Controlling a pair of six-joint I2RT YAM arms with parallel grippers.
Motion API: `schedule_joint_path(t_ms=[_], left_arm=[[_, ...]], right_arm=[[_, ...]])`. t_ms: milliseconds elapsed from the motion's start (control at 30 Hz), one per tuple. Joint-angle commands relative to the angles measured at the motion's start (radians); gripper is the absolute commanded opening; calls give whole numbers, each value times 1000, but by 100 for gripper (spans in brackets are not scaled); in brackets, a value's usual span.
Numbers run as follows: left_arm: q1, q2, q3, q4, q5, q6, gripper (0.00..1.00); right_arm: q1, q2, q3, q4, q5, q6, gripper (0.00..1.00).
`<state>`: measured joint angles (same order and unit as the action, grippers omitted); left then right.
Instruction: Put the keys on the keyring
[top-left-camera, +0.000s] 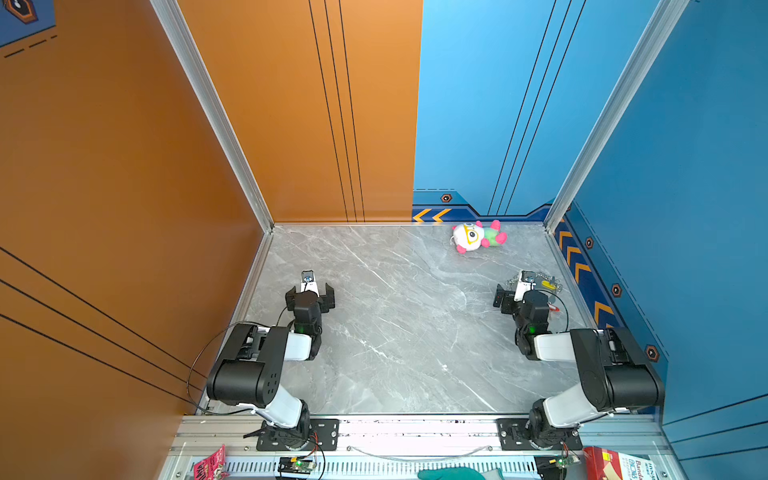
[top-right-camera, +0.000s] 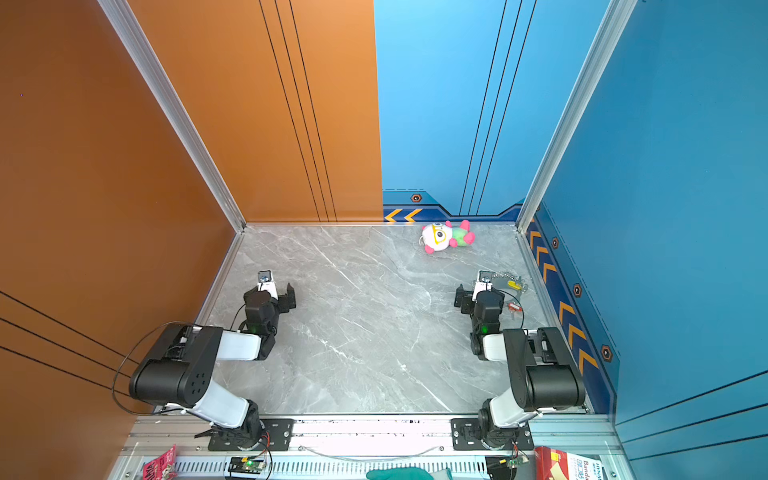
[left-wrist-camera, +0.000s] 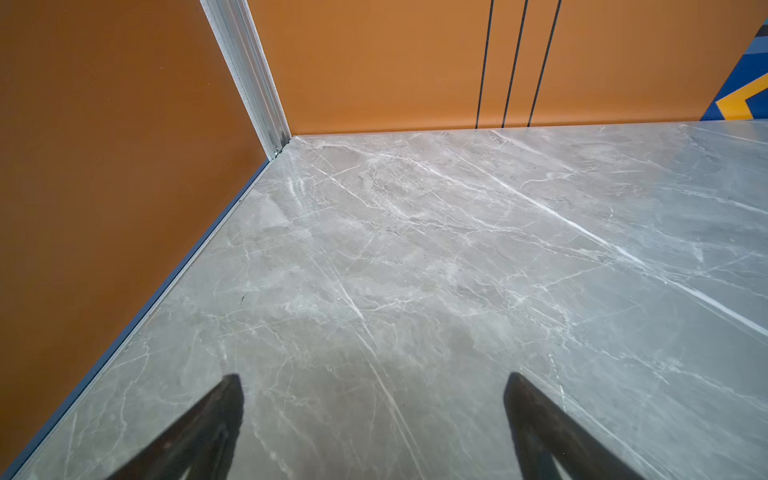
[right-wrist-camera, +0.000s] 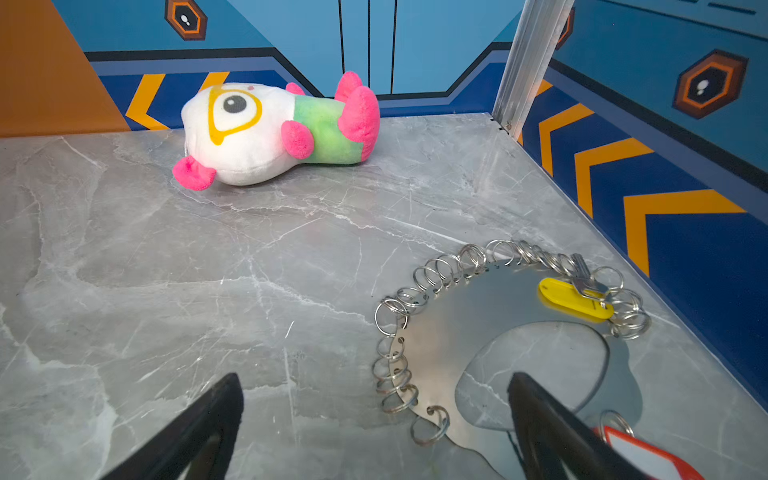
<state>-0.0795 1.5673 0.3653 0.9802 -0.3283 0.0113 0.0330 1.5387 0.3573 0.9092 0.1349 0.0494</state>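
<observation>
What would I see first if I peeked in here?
The pink, white and green plush toy lies on its side at the far right of the grey marble table. Nearer, by the right edge, sits a shiny keyring fringed with wire rings, a yellow key resting on it.

The keyring (right-wrist-camera: 453, 320) lies on the table (right-wrist-camera: 208, 270), plush toy (right-wrist-camera: 249, 137) behind.

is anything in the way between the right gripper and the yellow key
Nothing visible does. The yellow key lies on the flat plate of the keyring, ahead of the open right gripper, with only the keyring itself between them. The plush toy lies farther back near the wall, off that path.
</observation>
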Motion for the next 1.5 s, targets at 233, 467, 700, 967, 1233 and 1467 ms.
schedule_joint_path(t_ms=[233,467,700,967,1233,1467], left_arm=[[-3,7,-12,17,15,10,98],[1,9,-10,17,15,7,98],[6,7,-9,11,16,-1,98],[27,3,-11,5,27,-25,98],[-30,-119,-97,57,47,45,98],[-221,-328,-126,42,-145,182,98]], right_arm=[[4,8,17,-3,20,8,100],[4,7,17,-4,20,8,100],[4,8,17,-4,20,9,100],[4,6,16,-3,21,9,100],[33,-30,-86,156,-102,-72,100],[80,-377,-50,-167,-79,-102,100]])
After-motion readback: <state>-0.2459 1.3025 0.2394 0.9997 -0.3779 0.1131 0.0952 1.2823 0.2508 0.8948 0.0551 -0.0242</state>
